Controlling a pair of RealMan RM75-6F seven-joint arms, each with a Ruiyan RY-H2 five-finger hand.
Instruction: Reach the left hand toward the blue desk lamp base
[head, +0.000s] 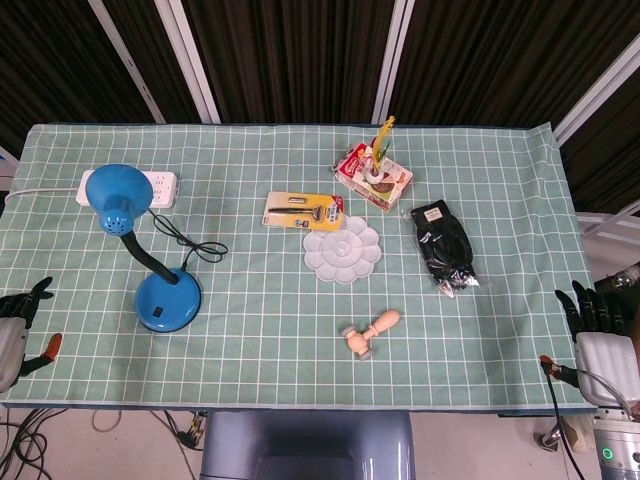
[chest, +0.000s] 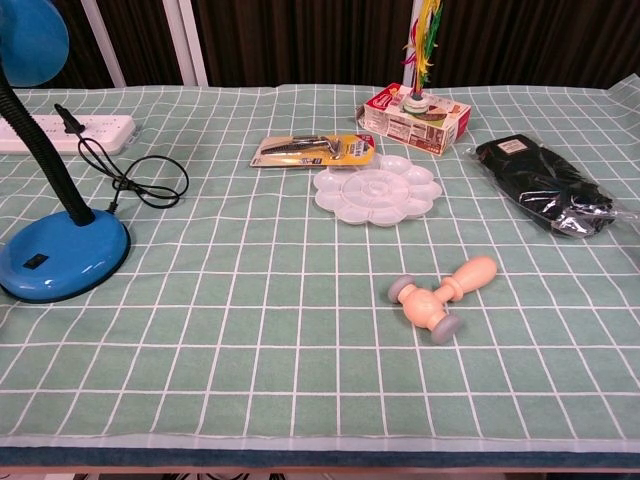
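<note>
Over the surface's left edge, the left hand (head: 14, 335) waits with fingers spread, empty; the blue lamp base (head: 167, 301) sits to its right, slightly farther in, nearer it than the open right hand (head: 598, 335).

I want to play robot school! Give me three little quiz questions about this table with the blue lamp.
1. True or false: the left hand already touches the blue lamp base.
2. What lies nearest the white palette? A) yellow package B) power strip C) black bag
3. Fill in: the wooden roller lies on the green checked ____.

Key: 1 false, the hand sits apart at the table's left edge; 2 A; 3 tablecloth.
</note>
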